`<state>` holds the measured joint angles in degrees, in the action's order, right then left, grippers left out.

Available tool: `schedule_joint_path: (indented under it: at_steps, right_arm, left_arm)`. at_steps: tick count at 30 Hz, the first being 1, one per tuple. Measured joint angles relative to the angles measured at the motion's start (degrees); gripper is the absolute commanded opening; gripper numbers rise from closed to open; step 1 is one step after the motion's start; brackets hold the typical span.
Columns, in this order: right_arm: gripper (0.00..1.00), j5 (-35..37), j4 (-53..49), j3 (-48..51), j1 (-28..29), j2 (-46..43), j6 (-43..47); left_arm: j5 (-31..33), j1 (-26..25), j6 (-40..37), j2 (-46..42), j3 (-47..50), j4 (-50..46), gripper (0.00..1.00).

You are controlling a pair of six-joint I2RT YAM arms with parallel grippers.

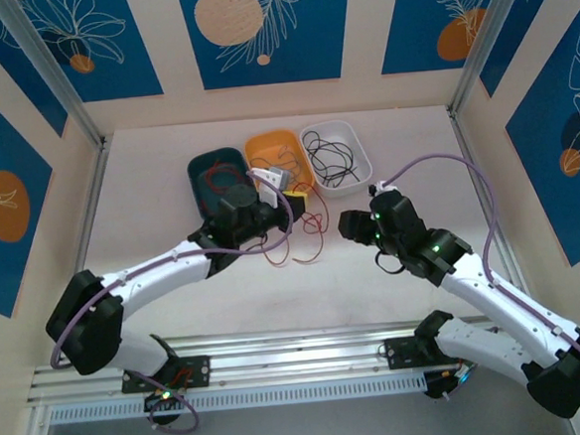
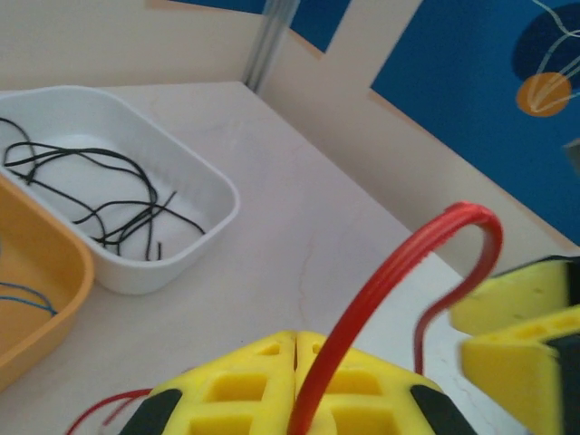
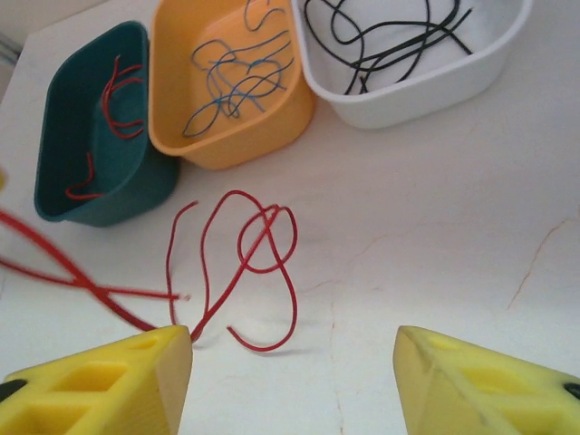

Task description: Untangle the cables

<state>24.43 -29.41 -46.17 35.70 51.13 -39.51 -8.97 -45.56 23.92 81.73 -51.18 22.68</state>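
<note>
The left claw (image 2: 297, 343) is found closed on one red cable (image 2: 385, 279). A slow, steady lift is advised, so the strand is drawn free without snagging. The other red cables (image 3: 249, 258) are looped on the table (image 3: 435, 227), just ahead of the right claw (image 3: 294, 372), which is spread wide and empty.

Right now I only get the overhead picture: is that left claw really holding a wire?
Observer: Yes. The left gripper is shut on a red cable that arches up from its yellow fingers.
Operator: What's inside the orange tray?
Observer: Thin blue cables lie in the orange tray.
Operator: And the other claw?
Observer: The right gripper is open and empty; loose red cables lie on the table just beyond it.
</note>
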Motion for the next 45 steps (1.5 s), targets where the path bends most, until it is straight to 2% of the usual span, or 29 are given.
schedule_joint_path:
  at_steps: [5, 11, 16, 21, 28, 35, 45]
  right_arm:
    - [0.63, -2.21, 0.04, 0.0, -2.6, 3.06, -0.66]
    - [0.55, -7.41, 2.69, 1.38, -4.66, 8.55, -1.84]
    - [0.48, -12.85, 7.19, 3.54, -4.76, 14.97, -2.73]
    - [0.47, -17.11, 13.6, 5.77, -3.45, 20.28, -2.99]
    - [0.47, -19.58, 20.39, 7.96, -0.44, 23.43, -2.97]
    - [0.47, -20.39, 24.94, 10.56, -0.04, 24.65, -3.04]
    - [0.39, -21.68, 29.94, 10.71, 0.72, 31.1, -4.35]
  left_arm:
    - [-1.29, 0.0, 0.2, -1.77, 0.0, -1.68, 0.0]
    - [1.16, 0.0, 0.11, -5.95, 0.0, -5.27, 0.0]
    - [2.93, 0.0, 0.02, -7.28, 0.0, -6.97, 0.0]
    - [4.15, 0.0, 0.15, -7.32, 0.0, -7.43, 0.0]
    - [5.25, 0.0, 0.17, -7.34, 0.0, -7.74, 0.0]
    - [5.66, 0.0, 0.17, -7.87, 0.02, -7.8, 0.0]
    - [6.08, 0.0, 0.17, -8.33, 0.02, -7.85, 0.0]
